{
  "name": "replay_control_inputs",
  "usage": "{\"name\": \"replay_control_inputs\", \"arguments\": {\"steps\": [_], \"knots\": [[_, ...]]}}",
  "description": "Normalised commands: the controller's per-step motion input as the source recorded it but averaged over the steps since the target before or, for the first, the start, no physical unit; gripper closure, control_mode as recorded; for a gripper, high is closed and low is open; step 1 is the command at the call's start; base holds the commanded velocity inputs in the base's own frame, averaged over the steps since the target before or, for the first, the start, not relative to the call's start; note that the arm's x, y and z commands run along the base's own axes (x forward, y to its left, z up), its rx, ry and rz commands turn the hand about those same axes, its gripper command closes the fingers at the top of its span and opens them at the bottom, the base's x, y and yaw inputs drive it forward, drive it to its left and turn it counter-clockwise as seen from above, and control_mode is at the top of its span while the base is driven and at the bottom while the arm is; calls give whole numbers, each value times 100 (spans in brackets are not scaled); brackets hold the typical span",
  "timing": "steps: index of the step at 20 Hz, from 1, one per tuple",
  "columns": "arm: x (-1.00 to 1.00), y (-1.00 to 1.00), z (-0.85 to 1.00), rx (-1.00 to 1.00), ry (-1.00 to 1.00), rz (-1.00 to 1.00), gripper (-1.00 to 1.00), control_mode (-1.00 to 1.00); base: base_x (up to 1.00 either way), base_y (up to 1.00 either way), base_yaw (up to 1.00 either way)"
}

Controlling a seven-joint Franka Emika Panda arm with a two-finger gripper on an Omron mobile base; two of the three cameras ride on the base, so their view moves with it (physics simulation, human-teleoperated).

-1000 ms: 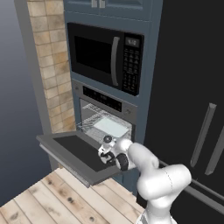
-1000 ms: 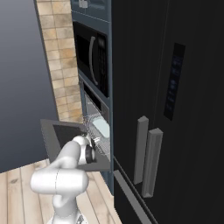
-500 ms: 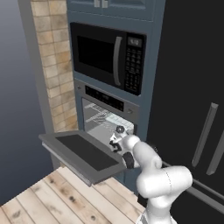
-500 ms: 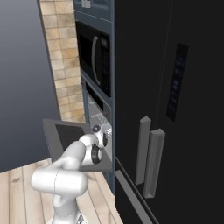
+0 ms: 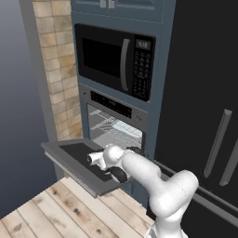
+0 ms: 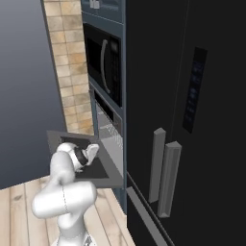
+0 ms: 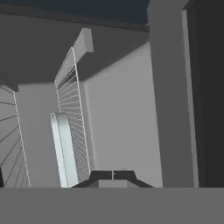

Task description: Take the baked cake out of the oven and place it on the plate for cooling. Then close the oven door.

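Lying flat, oven door (image 5: 76,160) open, gripper (image 7: 113,174) shut above.

— Kitchen wall, counted: how many appliances?

— One oven (image 5: 116,130), one microwave (image 5: 116,60) above it, one dark fridge (image 5: 204,116) to the right.

— Doors hanging open?

— One: the oven door (image 5: 81,160), dropped flat.

— Racks inside?

— Two wire racks (image 7: 72,118) as seen from the hand, and one pale tray (image 7: 61,148) edge-on between them.

— Handles on the fridge?

— Two grey bars (image 6: 163,175), side by side, and one across the lower drawer.

— Robots?

— One white arm (image 5: 153,181), one gripper (image 7: 112,174).

— Cabinet doors over the microwave?

— Two, each with one small pull; the tops are cropped.
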Motion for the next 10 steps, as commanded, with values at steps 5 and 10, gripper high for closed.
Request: {"name": "replay_control_inputs", "arguments": {"steps": [5, 10], "knots": [[-81, 57, 19, -5, -13, 12, 100, -100, 0, 0, 0], [-15, -32, 88, 53, -15, 0, 100, -100, 0, 0, 0]]}}
